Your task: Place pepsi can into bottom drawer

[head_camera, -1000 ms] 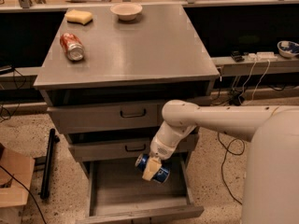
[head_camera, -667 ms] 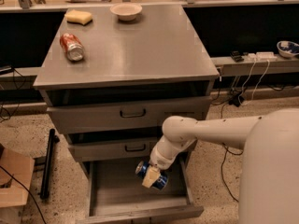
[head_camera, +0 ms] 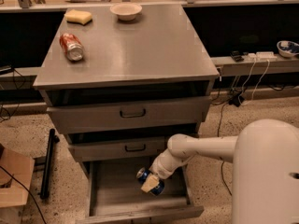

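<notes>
Gripper (head_camera: 150, 184) clasping blue pepsi can (head_camera: 143, 174), tilted low inside open bottom drawer (head_camera: 117, 196), label not legible

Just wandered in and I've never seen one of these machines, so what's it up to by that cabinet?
A white robot arm reaches down into the pulled-out bottom drawer of a grey cabinet. Its end effector is low inside the drawer, shut on a blue pepsi can held tilted near the drawer floor. I cannot tell whether the can touches it. A red soda can, a sponge and a bowl sit on the cabinet top.
</notes>
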Motion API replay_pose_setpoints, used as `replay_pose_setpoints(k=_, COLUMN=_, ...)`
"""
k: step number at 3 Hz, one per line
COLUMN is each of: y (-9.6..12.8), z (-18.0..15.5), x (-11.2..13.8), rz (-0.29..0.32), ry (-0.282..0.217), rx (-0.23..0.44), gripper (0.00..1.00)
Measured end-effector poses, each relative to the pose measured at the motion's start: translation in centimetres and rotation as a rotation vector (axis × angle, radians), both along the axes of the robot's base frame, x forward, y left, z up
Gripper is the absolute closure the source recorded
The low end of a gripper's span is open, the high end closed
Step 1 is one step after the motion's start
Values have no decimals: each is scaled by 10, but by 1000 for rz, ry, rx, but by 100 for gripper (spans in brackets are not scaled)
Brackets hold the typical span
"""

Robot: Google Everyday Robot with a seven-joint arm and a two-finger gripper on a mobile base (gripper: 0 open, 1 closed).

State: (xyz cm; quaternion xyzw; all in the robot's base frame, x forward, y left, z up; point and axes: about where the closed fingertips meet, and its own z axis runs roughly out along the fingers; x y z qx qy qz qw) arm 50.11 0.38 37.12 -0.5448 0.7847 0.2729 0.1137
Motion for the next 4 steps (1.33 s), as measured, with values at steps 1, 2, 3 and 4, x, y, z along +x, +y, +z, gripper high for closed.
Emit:
replay_pose_setpoints(k=1, y=3, z=-6, x=-8, rz=8, ry=20, rx=-5, gripper=100)
replay_pose_setpoints(k=2, y=2, z=-25, x=-9, rz=-21, ry=31, rx=-40, gripper=100)
replay_pose_setpoints(k=3, y=-2, z=-72, x=-11, rz=-39, ry=53, rx=6, gripper=100)
replay_pose_setpoints(k=4, y=-8, z=-107, x=-10, rz=-45, ry=59, rx=54, gripper=100)
